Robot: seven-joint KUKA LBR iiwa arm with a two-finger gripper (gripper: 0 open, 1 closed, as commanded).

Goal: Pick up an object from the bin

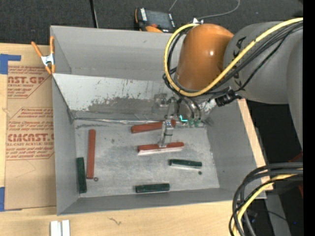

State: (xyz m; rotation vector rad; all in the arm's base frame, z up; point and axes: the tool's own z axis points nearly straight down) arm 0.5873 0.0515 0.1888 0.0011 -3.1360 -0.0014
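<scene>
The gripper (165, 139) stands on the flat red bar (161, 148) in the middle of the bin (98, 48). Whether it is closed or open, I cannot tell. If held off-centre, the bar may tilt and slip out.

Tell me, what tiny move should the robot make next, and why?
Probably straight down a little. The gripper looks to be right over the middle of the red stick, which lies flat. The other red stick lies close behind, so moving sideways might bump it.
</scene>
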